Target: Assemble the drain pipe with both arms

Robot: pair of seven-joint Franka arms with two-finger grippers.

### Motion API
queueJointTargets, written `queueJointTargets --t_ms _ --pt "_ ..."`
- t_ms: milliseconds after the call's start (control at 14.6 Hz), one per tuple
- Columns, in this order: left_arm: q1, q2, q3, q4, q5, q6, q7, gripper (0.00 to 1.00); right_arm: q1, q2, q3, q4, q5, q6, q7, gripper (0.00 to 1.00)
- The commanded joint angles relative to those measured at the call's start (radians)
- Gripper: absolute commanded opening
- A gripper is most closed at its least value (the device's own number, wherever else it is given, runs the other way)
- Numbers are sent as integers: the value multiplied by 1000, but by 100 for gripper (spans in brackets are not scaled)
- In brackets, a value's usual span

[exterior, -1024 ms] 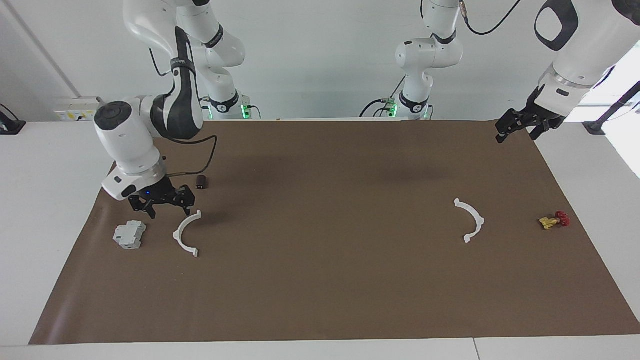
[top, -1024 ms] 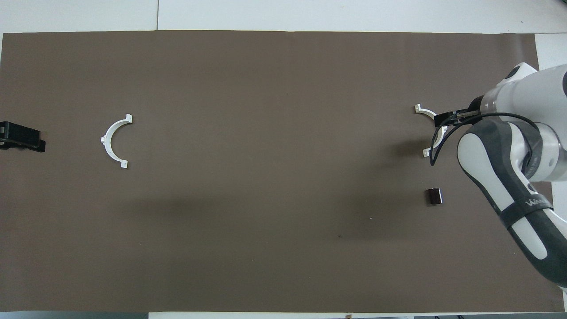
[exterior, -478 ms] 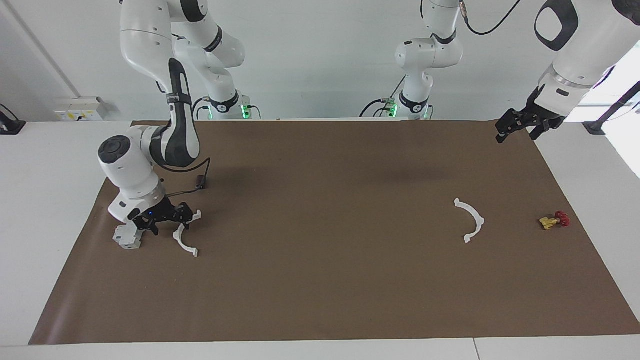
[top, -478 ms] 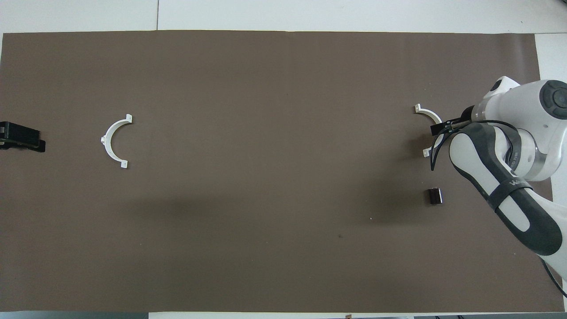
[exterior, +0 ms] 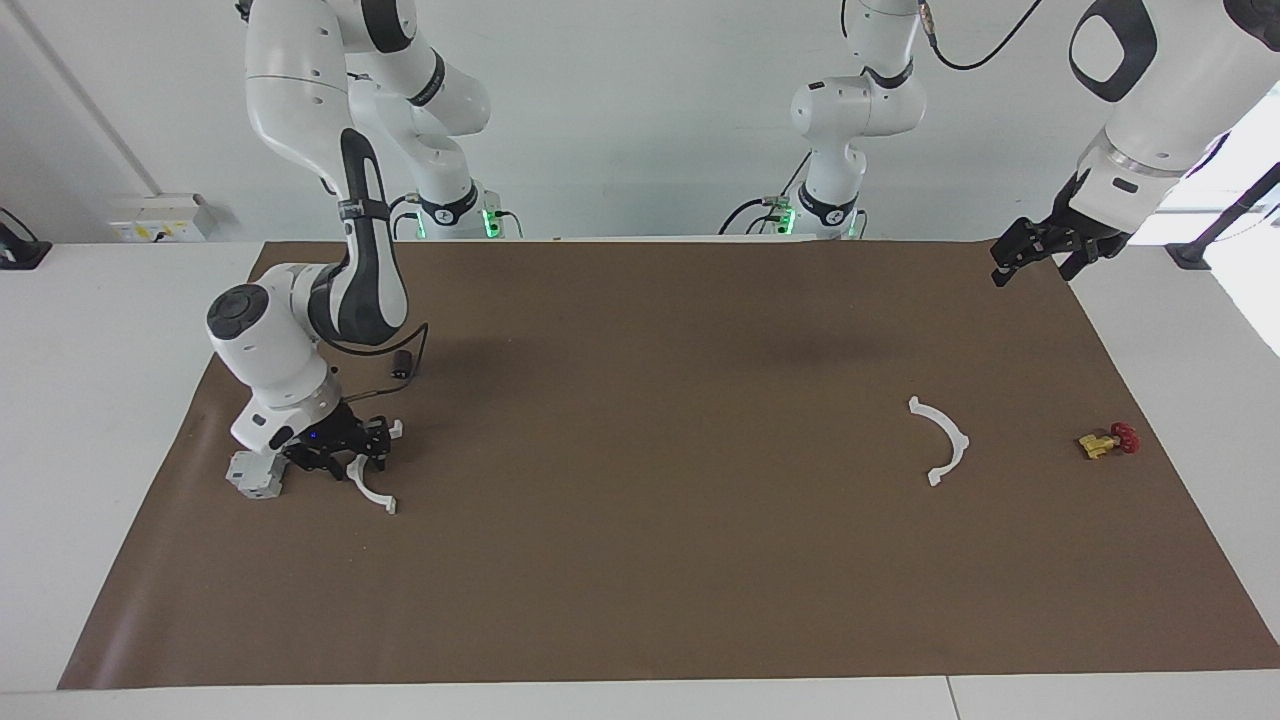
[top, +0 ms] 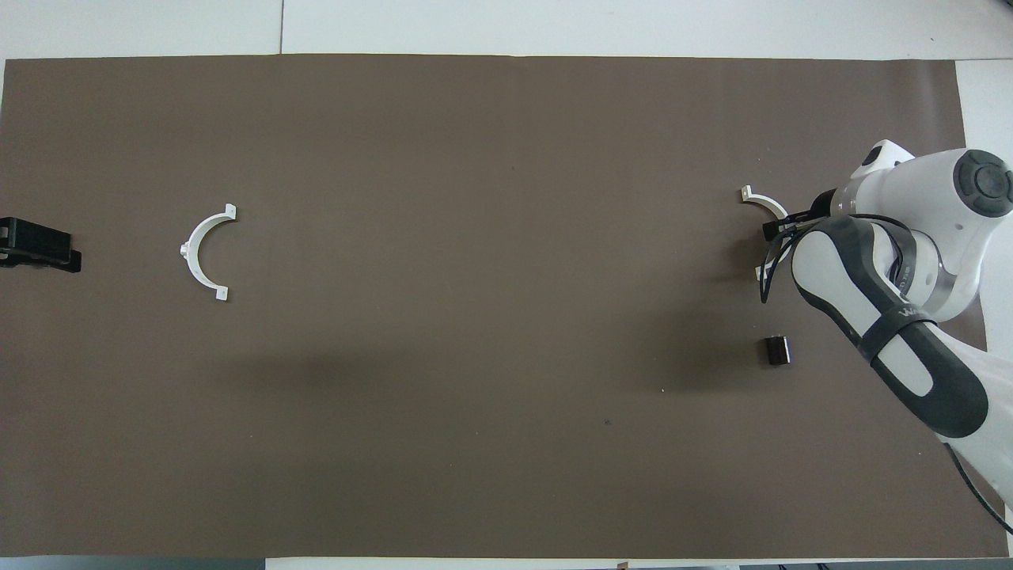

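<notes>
Drain pipe halves: two white half-ring arcs lying flat on the brown mat (exterior: 640,560), well apart, one toward each arm's end of the table.
Half-ring at the right arm's end (exterior: 372,488): beside the grey block (exterior: 252,476), with the small black cylinder (exterior: 402,366) nearer to the robots.
Half-ring at the left arm's end (exterior: 944,441): alone on the mat, untouched; a small yellow-and-red part (exterior: 1108,441) lies nearer that end's mat edge.
Right gripper (exterior: 345,450): down at the mat over the middle of its half-ring; fingers drawn in about the arc, but I cannot tell whether they already pinch it.
Left gripper (exterior: 1040,250): waits raised around the middle of the mat's edge at its own end; fingers apart, holding nothing.
Change since a second ago: the right gripper has dropped from above the arc's upper tab onto the arc and its fingers have narrowed; the arm now hides part of the grey block. Both half-rings, the cylinder and the left arm have not shifted.
Open room: the whole middle of the mat between the two half-rings is bare; the mat's edge farthest from the robots runs straight, with white table (exterior: 100,450) around it.
Writing: grey lettering on the right arm's dark cover in the overhead view, not readable.
</notes>
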Motion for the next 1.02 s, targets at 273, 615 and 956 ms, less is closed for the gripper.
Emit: queueJointTargets --t_ms 273,615,956 --pt "-12 -57 1 -116 18 111 10 100 -10 4 2 5 18 4 -37 5" --pt "-9 -63 4 -233 18 265 10 100 50 33 20 225 9 -254 90 0" --pt "4 -5 4 -324 18 447 14 100 375 64 20 380 -111 -370 633 0"
